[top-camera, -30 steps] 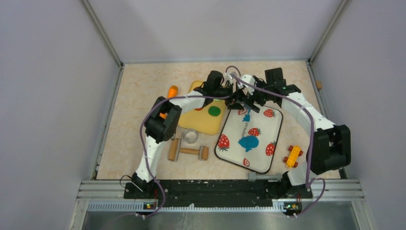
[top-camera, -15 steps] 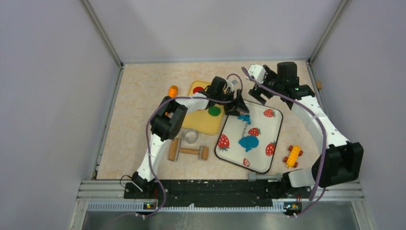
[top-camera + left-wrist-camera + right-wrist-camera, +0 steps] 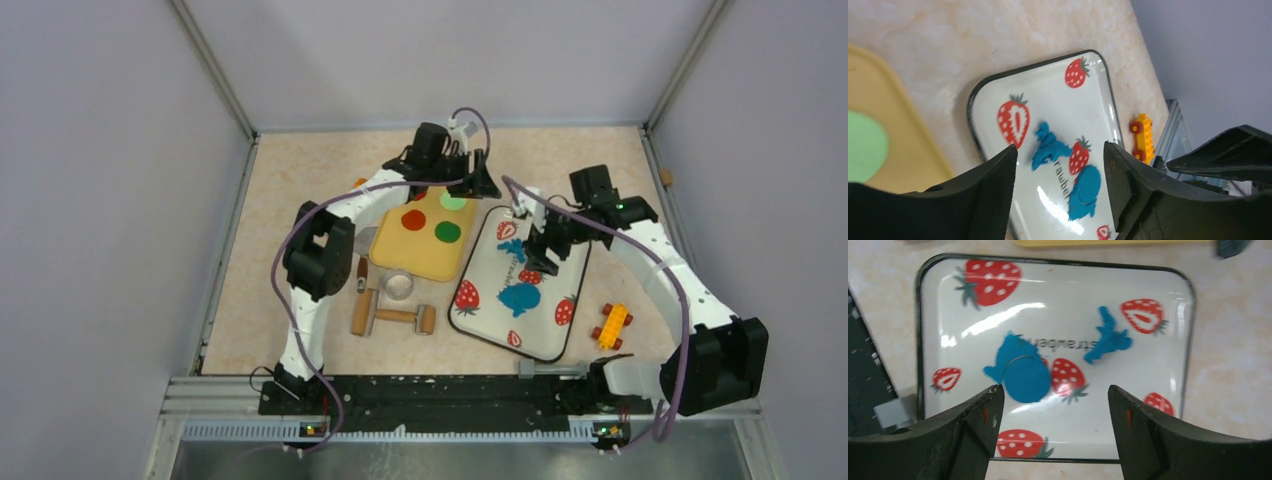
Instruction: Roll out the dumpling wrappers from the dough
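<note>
The blue dough lies on a strawberry-print tray (image 3: 560,300). A flattened patch (image 3: 521,297) sits mid-tray; in the right wrist view (image 3: 1020,371) a round outline is pressed into it, with ragged edges on its left. A small ragged scrap (image 3: 513,249) lies farther back and also shows in the right wrist view (image 3: 1108,340). Both show in the left wrist view: the patch (image 3: 1085,187) and the scrap (image 3: 1048,147). No separate blue wrapper disc shows. My left gripper (image 3: 480,183) (image 3: 1060,150) is open and empty at the yellow board's far edge. My right gripper (image 3: 535,255) (image 3: 1055,390) is open and empty above the tray.
A yellow board (image 3: 400,250) left of the tray holds a red disc (image 3: 413,220), a dark green disc (image 3: 447,232) and a light green disc (image 3: 452,201). A metal ring cutter (image 3: 399,285) and a wooden rolling pin (image 3: 392,316) lie nearer. A yellow brick toy (image 3: 610,325) lies right of the tray.
My left gripper has moved from the tray's back edge to the back left, over the board's far edge. My right gripper has moved forward from the back right, over the tray.
</note>
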Controlling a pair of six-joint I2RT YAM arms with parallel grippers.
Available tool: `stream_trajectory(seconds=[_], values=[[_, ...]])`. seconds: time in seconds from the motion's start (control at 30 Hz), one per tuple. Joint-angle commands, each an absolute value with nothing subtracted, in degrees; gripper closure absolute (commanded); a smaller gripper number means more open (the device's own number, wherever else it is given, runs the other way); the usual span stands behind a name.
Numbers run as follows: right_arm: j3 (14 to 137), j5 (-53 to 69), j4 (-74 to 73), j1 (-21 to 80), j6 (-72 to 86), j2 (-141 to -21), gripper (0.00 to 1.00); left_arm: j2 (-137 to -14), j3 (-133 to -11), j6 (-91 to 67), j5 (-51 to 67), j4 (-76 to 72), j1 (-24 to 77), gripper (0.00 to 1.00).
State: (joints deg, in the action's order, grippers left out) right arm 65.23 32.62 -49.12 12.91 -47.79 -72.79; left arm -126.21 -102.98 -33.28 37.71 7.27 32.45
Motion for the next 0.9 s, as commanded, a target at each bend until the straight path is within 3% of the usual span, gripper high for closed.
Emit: stream_trajectory(seconds=[0.0,0.27,0.53,0.87], values=[[61.3,36.7,-57.5,19.5,-60.8,-72.3,0.23,-116.7,-94.8,-21.1,35.7,15.1,30.7,0.35],[54.1,28.6,-51.6,26.8,-78.0,-76.9,0.12,-108.4,-77.3,-13.3,42.7,18.7,30.8,0.38],[56.1,27.4,-47.9,27.2,-79.2,-88.9,0.1,-109.3,-74.4,-16.2,41.8,17.9,31.0,0.39],[55.7,25.9,-46.6,28.5,-78.9,-92.2,0.11,-110.4,-75.2,-18.4,40.1,17.4,28.6,0.39]])
